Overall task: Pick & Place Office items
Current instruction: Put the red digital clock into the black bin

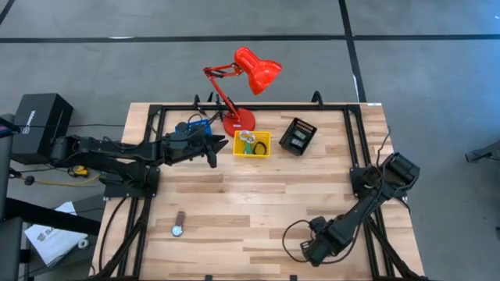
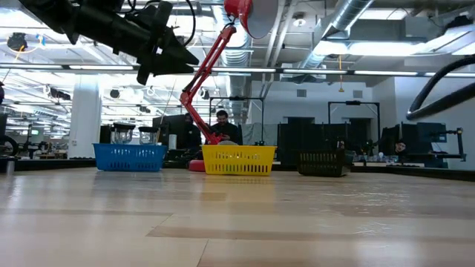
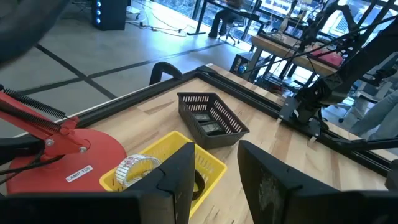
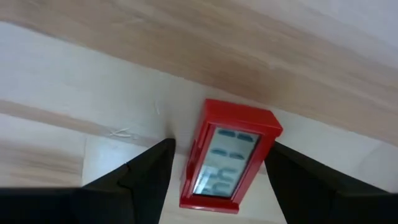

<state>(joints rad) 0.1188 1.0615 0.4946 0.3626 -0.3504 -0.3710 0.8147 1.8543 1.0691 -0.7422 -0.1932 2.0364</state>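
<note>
wooden table [image 1: 258, 203]: pale planks inside a black frame, seen from above.
left gripper [image 1: 212, 153]: hung above the table at about 11 o'clock from its centre, just beside the yellow tray [image 1: 251, 144]; its fingers [image 3: 180, 180] stood partly apart with nothing between them.
yellow tray: sat at 12 o'clock near the far edge; a metal-banded wristwatch [image 3: 134, 169] lay inside it with a green piece [image 1: 248, 137] - other contents too small to tell.
black tray [image 1: 298, 136]: sat at 1 o'clock, tilted, with small dark rectangular gadgets [image 3: 211, 128] inside.
blue tray [image 2: 130, 156]: sat at 11 o'clock, mostly under the left arm in the high view.
red lamp [image 1: 239, 121]: its base was touching or just beside the yellow tray - i cannot tell which; its head leaned past the far edge.
second wristwatch [image 1: 179, 225]: lay alone on the wood at 8 o'clock, well apart from the trays.
right gripper [image 1: 311, 251]: low at 5 o'clock, jaws partly open on either side of a small red rectangle [image 4: 229, 155], pads clear of it.
small red rectangle: lay flat on the wood, its pale display facing up.
person [image 2: 222, 127]: seated in the room beyond the table.
</note>
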